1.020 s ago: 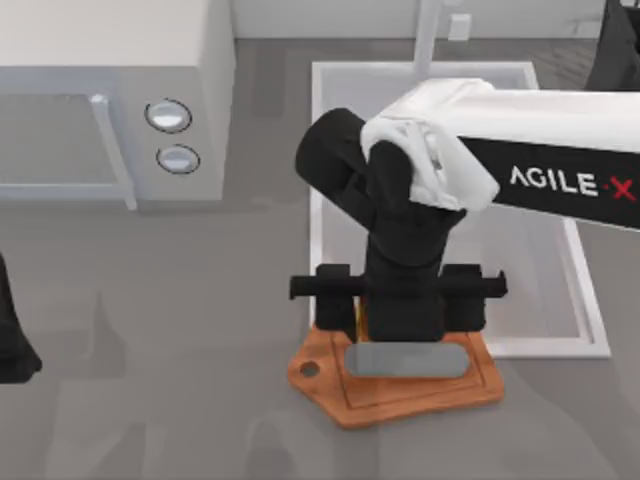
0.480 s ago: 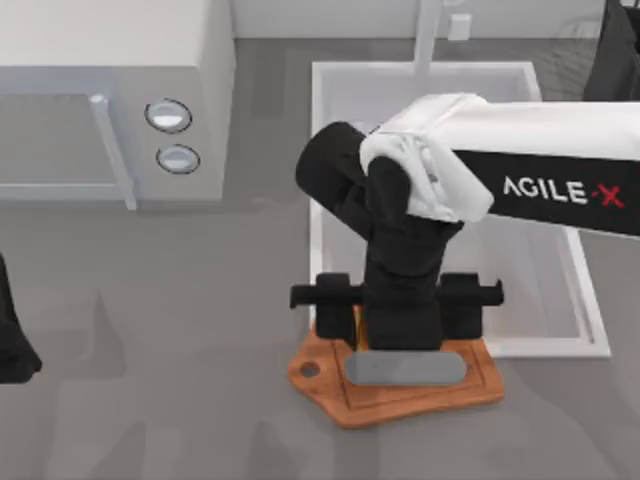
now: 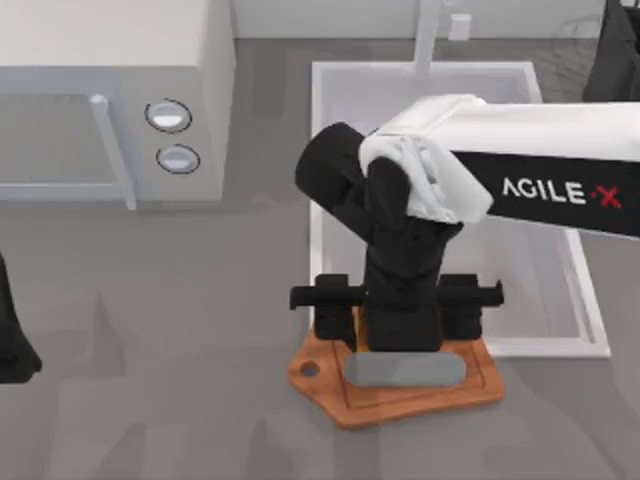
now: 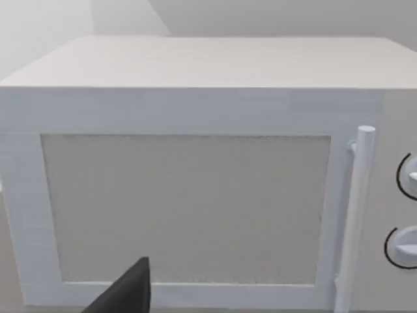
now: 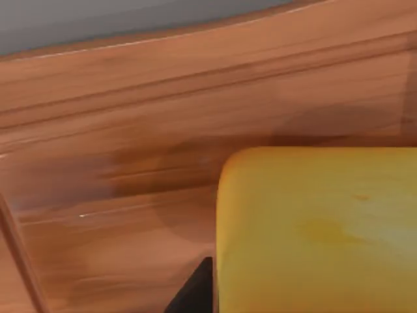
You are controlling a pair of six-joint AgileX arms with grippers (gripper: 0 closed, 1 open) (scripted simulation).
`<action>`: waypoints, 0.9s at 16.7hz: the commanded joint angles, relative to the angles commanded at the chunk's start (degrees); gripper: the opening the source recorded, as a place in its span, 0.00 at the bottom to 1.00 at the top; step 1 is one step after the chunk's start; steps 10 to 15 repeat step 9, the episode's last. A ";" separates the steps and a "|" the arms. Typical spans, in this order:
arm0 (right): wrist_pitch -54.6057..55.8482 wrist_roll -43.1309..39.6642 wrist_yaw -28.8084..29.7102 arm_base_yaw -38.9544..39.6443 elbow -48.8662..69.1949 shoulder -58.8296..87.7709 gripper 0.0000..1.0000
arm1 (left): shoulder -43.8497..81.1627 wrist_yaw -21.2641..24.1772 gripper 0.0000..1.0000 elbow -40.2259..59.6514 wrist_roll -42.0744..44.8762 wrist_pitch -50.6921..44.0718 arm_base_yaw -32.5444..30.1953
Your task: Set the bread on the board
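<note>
Wooden board [image 3: 400, 392], handle pointing left, bread [image 5: 319, 228] above, right jaws' state unclear

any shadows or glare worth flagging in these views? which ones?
Top view: soft grey shadows of the arms on the table, no glare; the right gripper covers most of the board. Right wrist view: a dim shadow on the board beside the bread. Left wrist view: evenly lit microwave, no harsh glare.
</note>
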 joint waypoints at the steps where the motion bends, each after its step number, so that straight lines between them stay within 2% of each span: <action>1: 0.00 0.00 0.00 0.00 0.00 0.00 0.83 | 0.00 0.00 1.00 0.00 0.00 0.00 0.00; 3: 0.00 0.00 0.00 0.00 0.00 0.00 0.98 | 0.00 0.00 1.00 0.00 0.00 0.00 0.00; 4: 0.00 0.00 0.00 0.00 0.00 0.00 1.00 | 0.00 0.00 1.00 0.00 0.00 0.00 0.00; 15: 0.00 0.00 0.00 0.00 0.00 0.00 1.00 | 0.00 0.00 1.00 0.00 0.00 0.00 0.00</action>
